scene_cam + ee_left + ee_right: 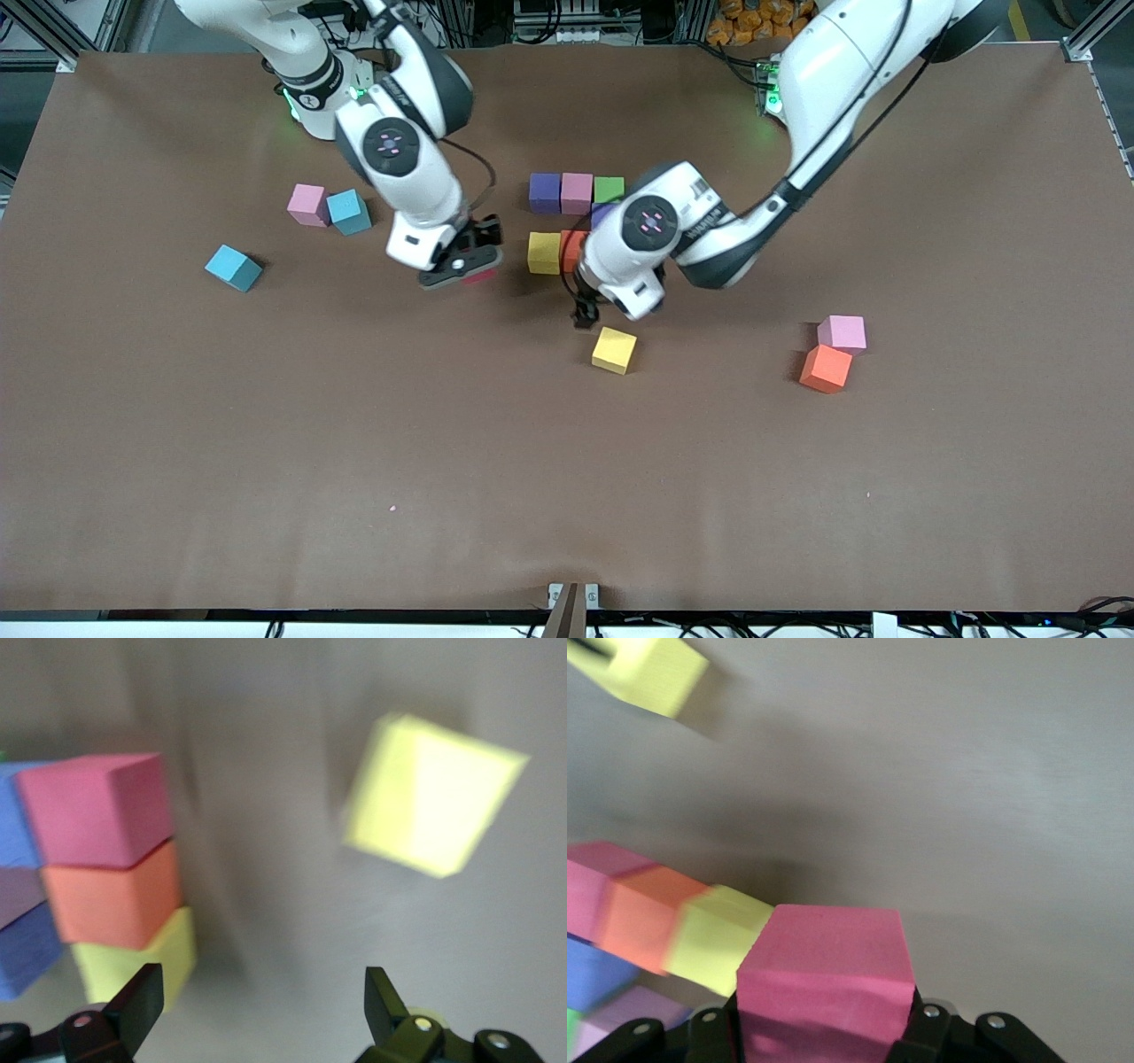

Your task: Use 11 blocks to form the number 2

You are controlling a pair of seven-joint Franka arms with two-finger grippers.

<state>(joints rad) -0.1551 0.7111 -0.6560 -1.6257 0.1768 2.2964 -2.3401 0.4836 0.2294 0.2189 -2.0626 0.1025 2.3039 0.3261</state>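
A partial number 2 lies mid-table: a purple block (544,192), a pink block (576,192) and a green block (609,189) in a row, another purple one (602,213) partly under the left arm, then a yellow block (544,252) and an orange-red block (571,248). My right gripper (469,270) (824,1014) hangs beside that yellow block, shut on a deep pink block (824,966). My left gripper (585,317) (261,1010) is open and holds nothing, well above the table next to a loose, skewed yellow block (614,349) (434,793).
A pink block (307,204) and two light blue blocks (348,211) (234,268) lie toward the right arm's end. Toward the left arm's end, a pink block (842,333) touches an orange one (826,369). The brown table (567,496) is bare nearer the front camera.
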